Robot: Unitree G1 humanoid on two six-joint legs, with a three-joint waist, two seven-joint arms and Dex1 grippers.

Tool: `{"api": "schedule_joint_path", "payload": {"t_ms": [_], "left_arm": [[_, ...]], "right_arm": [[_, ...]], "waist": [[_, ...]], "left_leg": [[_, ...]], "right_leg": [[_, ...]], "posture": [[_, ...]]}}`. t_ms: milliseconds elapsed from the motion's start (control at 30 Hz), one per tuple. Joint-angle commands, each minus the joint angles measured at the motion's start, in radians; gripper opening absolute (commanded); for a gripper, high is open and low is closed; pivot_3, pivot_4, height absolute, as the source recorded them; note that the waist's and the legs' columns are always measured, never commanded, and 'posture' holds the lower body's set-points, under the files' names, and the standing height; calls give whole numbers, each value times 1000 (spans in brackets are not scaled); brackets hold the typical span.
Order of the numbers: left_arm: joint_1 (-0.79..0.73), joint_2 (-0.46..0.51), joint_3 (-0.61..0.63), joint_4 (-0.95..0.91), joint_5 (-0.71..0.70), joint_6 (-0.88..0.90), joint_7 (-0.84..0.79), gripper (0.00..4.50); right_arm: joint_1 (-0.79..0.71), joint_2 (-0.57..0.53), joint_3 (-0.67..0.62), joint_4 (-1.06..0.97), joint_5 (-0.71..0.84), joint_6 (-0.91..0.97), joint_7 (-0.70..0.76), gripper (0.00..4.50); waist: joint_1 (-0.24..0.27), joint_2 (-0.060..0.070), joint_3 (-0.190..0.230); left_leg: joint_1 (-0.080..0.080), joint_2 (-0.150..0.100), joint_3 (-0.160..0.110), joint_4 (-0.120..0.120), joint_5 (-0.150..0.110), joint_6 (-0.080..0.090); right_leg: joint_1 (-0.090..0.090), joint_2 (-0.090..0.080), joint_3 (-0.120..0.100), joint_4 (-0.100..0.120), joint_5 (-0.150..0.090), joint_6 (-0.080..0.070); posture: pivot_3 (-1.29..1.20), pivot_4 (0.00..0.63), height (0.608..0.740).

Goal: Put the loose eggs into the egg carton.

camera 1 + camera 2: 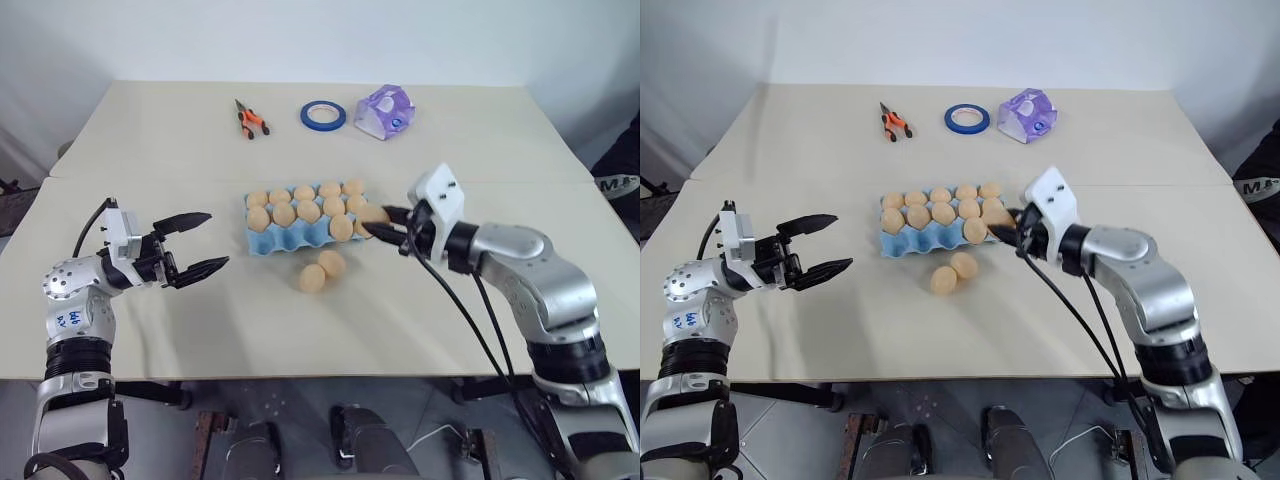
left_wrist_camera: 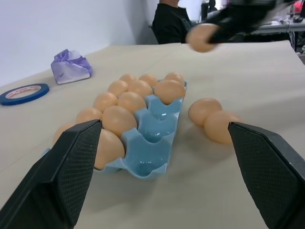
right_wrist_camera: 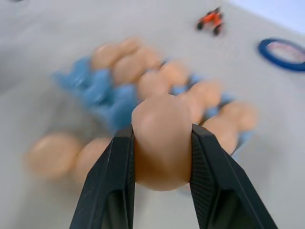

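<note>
- We are observing the right gripper clenching a smooth oval egg above the blue moulded egg carton.
- We are noting the left gripper hanging released.

At the table's far edge you have pliers, a blue tape roll and a purple tissue pack, all apart.

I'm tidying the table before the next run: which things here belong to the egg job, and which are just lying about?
Belongs to the job:
- egg carton, blue, front cups still empty
- two loose eggs on the table just in front of it
- egg held in the right gripper beside the carton

Just lying about, at the far side:
- pliers
- blue tape roll
- purple tissue pack
</note>
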Motion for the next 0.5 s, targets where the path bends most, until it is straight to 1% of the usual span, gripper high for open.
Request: {"api": "schedule_joint_path", "payload": {"t_ms": [33, 167, 233, 333, 500], "left_arm": [[-10, 4, 18, -21, -17, -9, 3, 4500], [14, 10, 30, -46, -23, -8, 14, 4500], [33, 15, 38, -62, -29, -5, 19, 4500], [66, 20, 52, -94, -35, 0, 32, 4500], [102, 19, 65, -137, -41, 10, 53, 4500]], "right_arm": [[-78, 74, 48, 115, -54, -75, -21, 1143], [-128, 162, 95, 210, -95, -124, -26, 1143], [-139, 196, 112, 238, -109, -145, -24, 1143], [-159, 243, 128, 282, -127, -168, -25, 1143], [-181, 284, 142, 351, -164, -210, -24, 1143]], "waist": [[1, 0, 0], [-1, 0, 0], [0, 0, 0], [-4, 0, 0], [-14, 0, 0]], "left_leg": [[-1, 0, 0, 0, 0, 0], [-10, 0, 3, 1, 0, 0], [-11, 0, 4, 1, 0, -1], [-11, 1, 4, 1, 0, -1], [-10, 0, 5, 2, 1, -1]], "right_leg": [[-1, 0, 0, 0, 0, 0], [-11, 0, 1, 3, 0, 1], [-14, 0, 2, 5, 0, 2], [-14, 1, 2, 5, 0, 2], [-13, 0, 2, 8, 0, 1]], "posture": [[0, 150, 740], [0, 150, 740], [0, 150, 740], [0, 150, 740], [0, 150, 740]]}}
